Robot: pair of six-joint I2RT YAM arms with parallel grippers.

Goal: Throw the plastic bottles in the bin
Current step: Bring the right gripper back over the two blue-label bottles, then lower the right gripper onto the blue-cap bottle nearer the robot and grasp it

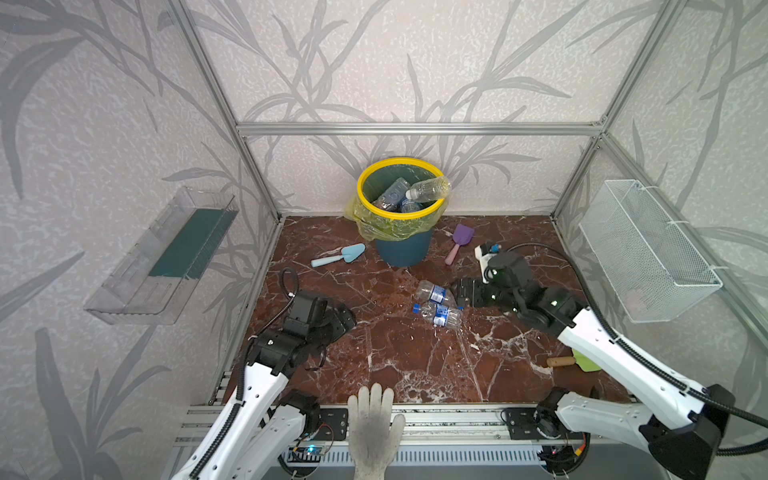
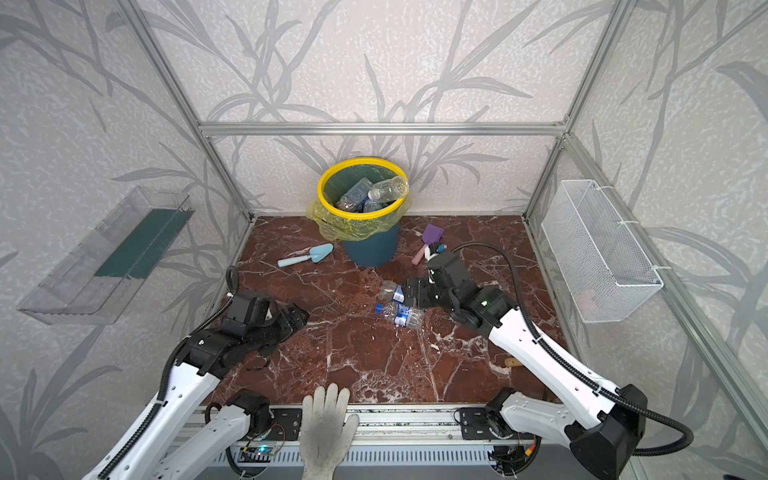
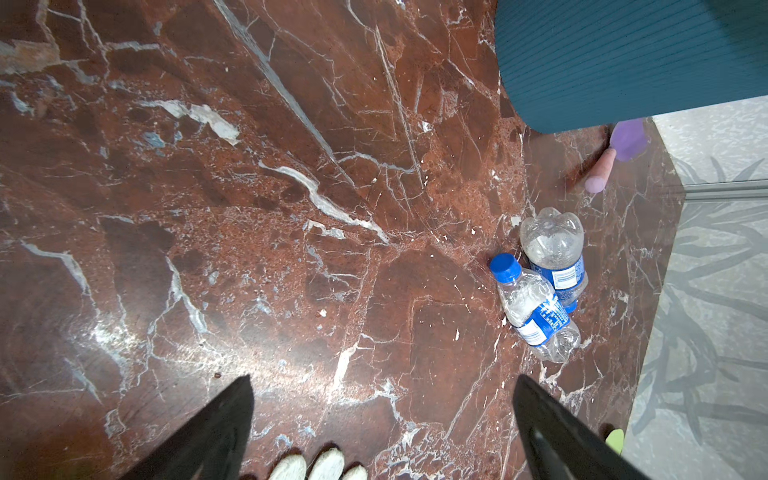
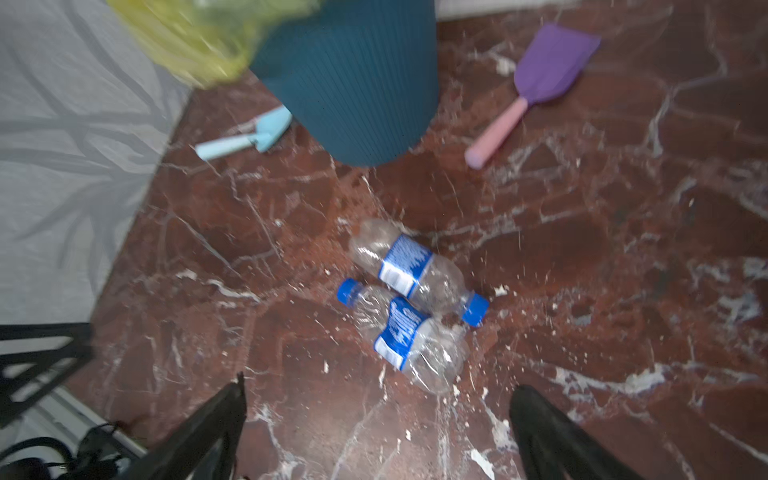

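Fingers (image 4: 208,436) of our right gripper (image 4: 376,419) stand wide, holding nothing; we see two plastic bottles (image 4: 409,266) well below them, touching each other. Beyond stands the bin (image 4: 353,83) (more bottles (image 1: 428,189) inside), purple shovel (image 4: 552,62) beside. Our left gripper (image 3: 382,415) gapes empty too.

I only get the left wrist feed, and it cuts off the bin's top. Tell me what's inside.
Observer: Several bottles lie in the bin; a clear bottle rests across its yellow rim, cap end inward.
Operator: Now report the right gripper.
Observer: The right gripper is open and empty, well above the two loose bottles.
Operator: Name anything the bin hides from me.
Observer: A light-blue shovel lies left of the bin in both top views.
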